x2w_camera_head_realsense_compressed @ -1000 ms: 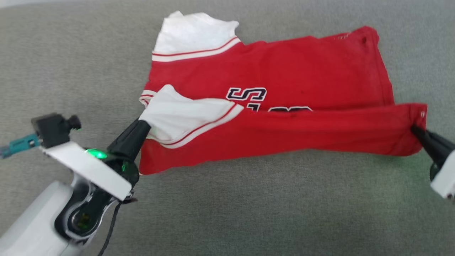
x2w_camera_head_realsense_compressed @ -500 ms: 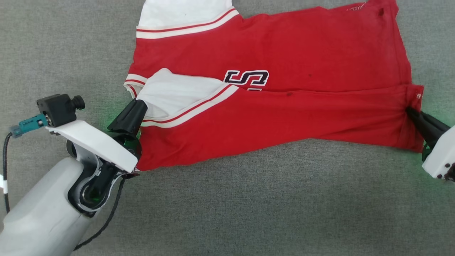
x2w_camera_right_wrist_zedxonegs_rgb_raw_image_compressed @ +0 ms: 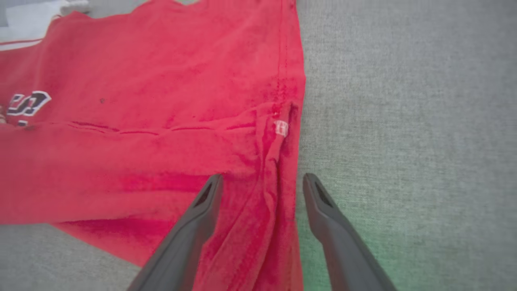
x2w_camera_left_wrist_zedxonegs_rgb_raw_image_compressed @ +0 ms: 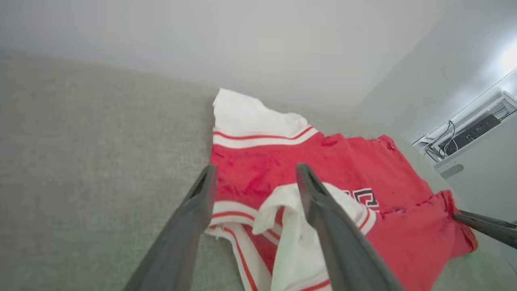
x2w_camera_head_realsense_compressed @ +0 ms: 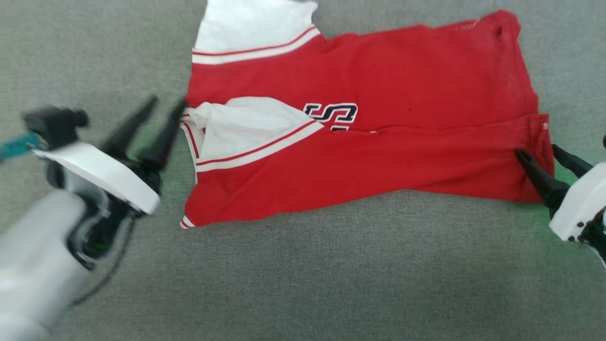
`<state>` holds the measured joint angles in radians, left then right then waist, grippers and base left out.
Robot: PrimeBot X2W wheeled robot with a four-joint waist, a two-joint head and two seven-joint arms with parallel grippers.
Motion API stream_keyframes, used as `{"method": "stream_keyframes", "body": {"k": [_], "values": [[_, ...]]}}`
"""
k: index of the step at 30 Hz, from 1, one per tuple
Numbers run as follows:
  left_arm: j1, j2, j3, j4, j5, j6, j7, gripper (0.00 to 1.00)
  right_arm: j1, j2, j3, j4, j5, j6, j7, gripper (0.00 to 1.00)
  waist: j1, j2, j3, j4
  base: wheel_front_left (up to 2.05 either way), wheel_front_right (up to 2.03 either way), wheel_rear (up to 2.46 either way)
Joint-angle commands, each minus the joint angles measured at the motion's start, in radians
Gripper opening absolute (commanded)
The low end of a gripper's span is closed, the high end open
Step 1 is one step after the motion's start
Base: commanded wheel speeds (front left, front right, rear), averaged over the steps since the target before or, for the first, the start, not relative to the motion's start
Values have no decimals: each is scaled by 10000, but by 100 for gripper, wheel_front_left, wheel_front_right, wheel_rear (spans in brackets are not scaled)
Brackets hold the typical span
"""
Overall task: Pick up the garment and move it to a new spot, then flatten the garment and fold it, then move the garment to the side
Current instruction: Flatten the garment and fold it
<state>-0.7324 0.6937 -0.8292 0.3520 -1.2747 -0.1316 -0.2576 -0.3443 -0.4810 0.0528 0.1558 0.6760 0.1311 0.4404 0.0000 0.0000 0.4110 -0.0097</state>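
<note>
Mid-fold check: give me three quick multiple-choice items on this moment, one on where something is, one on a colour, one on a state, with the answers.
1. Where is the right gripper on the garment?
A. over the chest letters
B. at the plain red end, opposite the sleeves
C. at the far white sleeve

2. What colour are the sleeves?
A. white
B. blue
C. black

3. How do the left gripper and the right gripper stand?
A. both shut on fabric
B. left open, right shut
C. both open

Answers:
1 B: in the right wrist view it straddles the garment's red edge, far from the sleeves.
2 A: both are white, edged with red-and-white trim.
3 C: each gripper's jaws stand spread apart, with no fabric pinched between them.
</note>
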Motion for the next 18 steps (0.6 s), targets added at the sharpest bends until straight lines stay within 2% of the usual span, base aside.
{"method": "stream_keyframes", "body": {"k": [1, 4, 6, 10, 15, 18], "values": [[-176, 131, 106, -64, 113, 22, -71, 100, 104, -27, -59, -69, -34, -7, -92, 100, 0, 0, -234, 71, 0, 0, 0], [-342, 679, 123, -309, 461, 22, -64, 100, 318, -19, -165, -230, -66, -7, -214, 100, 0, 0, -586, 112, 0, 0, 0], [-378, 987, -197, -670, 593, 22, 476, 100, 481, -22, -302, -371, -116, -7, -293, 100, 0, 0, -816, 126, 0, 0, 0], [-420, 1714, -1024, -1476, 626, 96, 2402, 100, 726, -1, -514, -639, -181, -7, -316, 100, 0, 0, -1175, 133, 0, 0, 0], [-210, 2129, -1934, -2111, -197, 484, 5282, 100, 855, 61, -596, -890, -234, -8, -167, 100, 0, 0, -1371, 31, 0, 0, 0], [-73, 2158, -2186, -2267, -762, 503, 6263, 100, 797, 128, -576, -1006, -247, -8, -104, 100, 0, 0, -1338, -104, 0, 0, 0]]}}
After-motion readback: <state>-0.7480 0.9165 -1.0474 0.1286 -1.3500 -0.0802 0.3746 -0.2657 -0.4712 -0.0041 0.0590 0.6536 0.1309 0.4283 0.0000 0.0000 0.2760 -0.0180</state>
